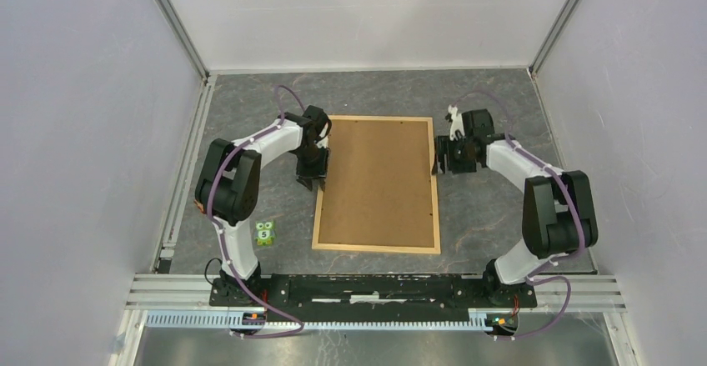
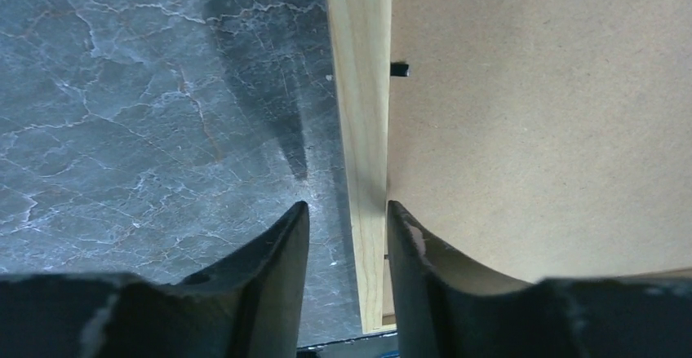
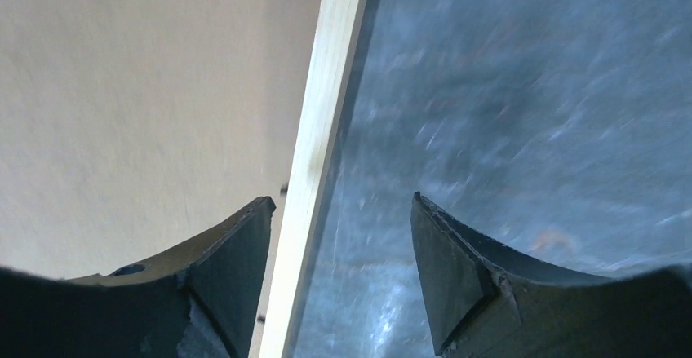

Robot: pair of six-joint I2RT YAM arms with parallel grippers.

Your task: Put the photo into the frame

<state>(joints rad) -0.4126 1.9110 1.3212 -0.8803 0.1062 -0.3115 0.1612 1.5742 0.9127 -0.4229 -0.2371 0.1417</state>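
Note:
The frame (image 1: pixel 319 184) of thin light wooden strips lies flat on the grey table, with a plain brown backing board (image 1: pixel 379 178) filling it. The photo is hidden or out of view. My left gripper (image 1: pixel 312 179) is open and straddles the frame's left strip (image 2: pixel 363 130); in the left wrist view (image 2: pixel 348 211) one finger is over the table and the other over the board (image 2: pixel 538 113). My right gripper (image 1: pixel 439 162) is open and straddles the right strip (image 3: pixel 322 130); in the right wrist view (image 3: pixel 343 211) there is a wide gap on the table side.
A small green figure with a "5" tag (image 1: pixel 266 233) stands on the table left of the frame's near corner. White walls enclose the table on three sides. A metal rail (image 1: pixel 375 287) runs along the near edge. A small black tab (image 2: pixel 399 69) sits at the board's edge.

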